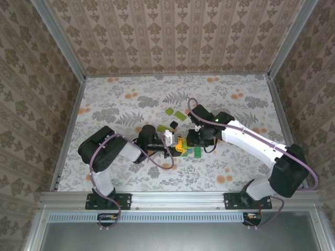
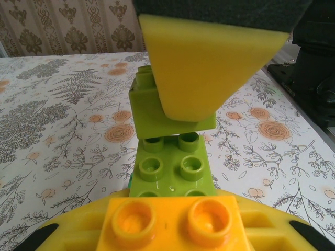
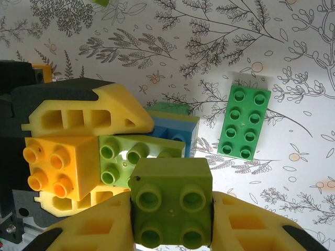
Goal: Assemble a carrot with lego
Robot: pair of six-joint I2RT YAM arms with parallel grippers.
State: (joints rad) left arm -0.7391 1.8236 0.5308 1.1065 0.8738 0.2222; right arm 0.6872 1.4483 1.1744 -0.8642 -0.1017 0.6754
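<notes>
From above, the left gripper (image 1: 177, 146) and right gripper (image 1: 194, 139) were seen tip to tip at mid-table (image 1: 104, 104), the carrot (image 1: 181, 146) between them. Loose lime bricks (image 1: 175, 114) were scattered beyond, two of them close together.

At the left wrist, the carrot's orange brick (image 2: 175, 222) was clamped between the left fingers, with a lime base brick (image 2: 170, 167) joined ahead. A lime-green brick (image 2: 152, 104) was held tilted above it.

At the right wrist, the right gripper (image 3: 171, 219) was closed on that lime-green brick (image 3: 171, 201). Stacking was judged under way: studs must be aligned, the brick levelled, then pressed. A blue brick (image 3: 175, 130) was crowded just behind; a dark-green brick (image 3: 244, 122) was lying apart.
</notes>
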